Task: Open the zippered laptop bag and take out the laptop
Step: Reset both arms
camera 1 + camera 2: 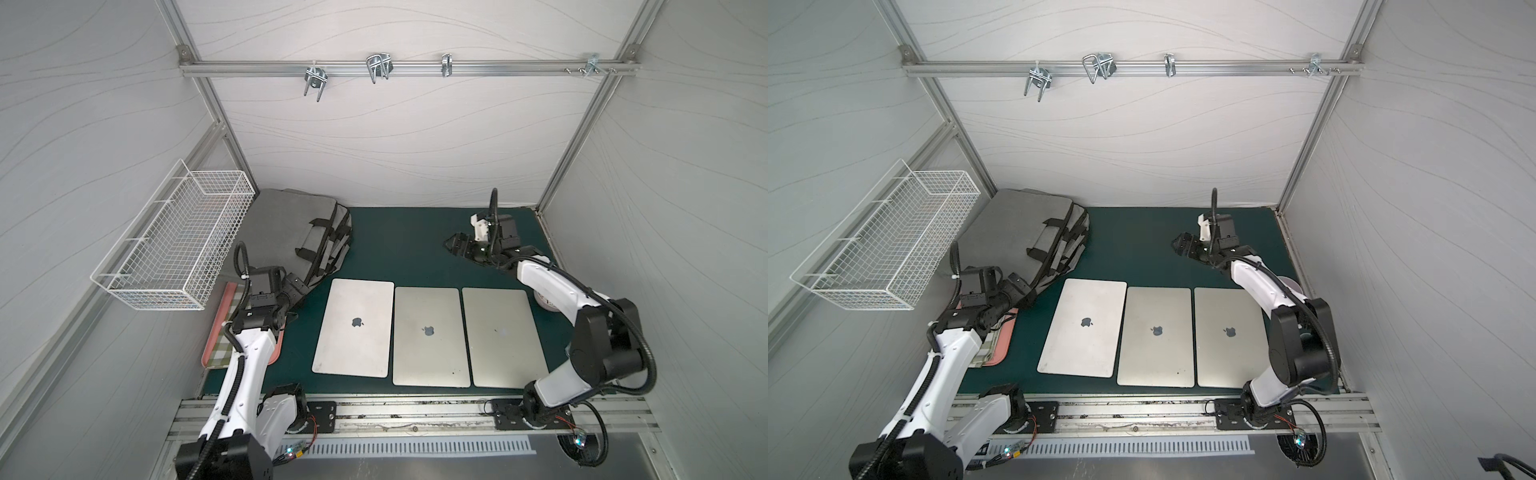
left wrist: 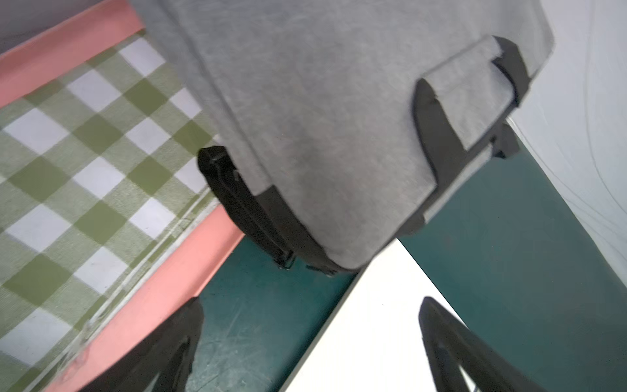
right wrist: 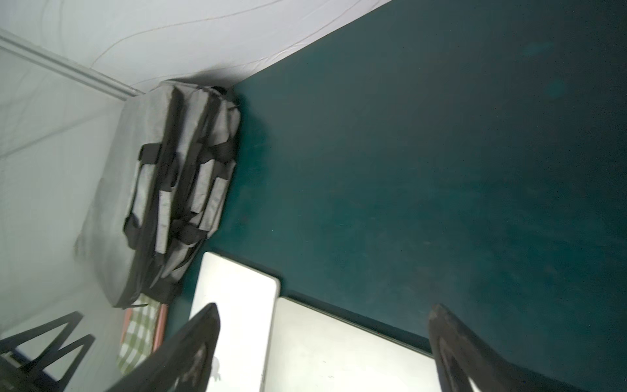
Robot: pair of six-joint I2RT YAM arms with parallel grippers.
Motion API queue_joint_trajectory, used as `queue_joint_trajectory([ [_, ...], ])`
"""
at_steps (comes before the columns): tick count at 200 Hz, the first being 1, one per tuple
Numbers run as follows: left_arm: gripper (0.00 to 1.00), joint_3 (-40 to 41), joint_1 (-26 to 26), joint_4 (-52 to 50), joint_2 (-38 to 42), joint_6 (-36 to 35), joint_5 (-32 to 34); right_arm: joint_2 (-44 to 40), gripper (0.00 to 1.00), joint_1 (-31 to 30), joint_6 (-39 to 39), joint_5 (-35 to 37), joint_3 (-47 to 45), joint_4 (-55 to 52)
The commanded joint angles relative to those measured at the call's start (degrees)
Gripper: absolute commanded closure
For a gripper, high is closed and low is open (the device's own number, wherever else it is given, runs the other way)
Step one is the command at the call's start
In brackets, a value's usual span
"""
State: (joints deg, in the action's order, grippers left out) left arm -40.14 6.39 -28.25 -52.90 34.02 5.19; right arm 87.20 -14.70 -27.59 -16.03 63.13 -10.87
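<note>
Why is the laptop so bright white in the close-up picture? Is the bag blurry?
Left wrist view: glare washes the laptop to blank white; the grey bag is slightly smeared. Right wrist view: the laptop is pale too. Both top views: even light, sharp, its logo clear.

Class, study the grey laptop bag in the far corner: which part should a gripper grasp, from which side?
Probably the padded handle: it stands proud of the grey laptop bag on black straps, so jaws can close across it. Approach from the mat side; wall and wire basket block the other.
</note>
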Motion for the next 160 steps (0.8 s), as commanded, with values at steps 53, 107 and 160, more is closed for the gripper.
queue_joint_trajectory([
  [53,0.01,0.64,-13.73,16.05,-8.05,-23.6,0.84,-17.88,0.01,11.76,13.78,16.94,-18.92,4.19],
  [107,0.01,0.36,-14.49,31.02,-19.32,-30.4,3.3,-18.5,0.01,13.95,18.96,18.18,-32.26,23.33],
  [160,0.01,0.26,-14.41,39.86,-26.43,-33.31,3.45,-10.68,0.01,13.92,22.56,19.36,-33.26,34.87],
])
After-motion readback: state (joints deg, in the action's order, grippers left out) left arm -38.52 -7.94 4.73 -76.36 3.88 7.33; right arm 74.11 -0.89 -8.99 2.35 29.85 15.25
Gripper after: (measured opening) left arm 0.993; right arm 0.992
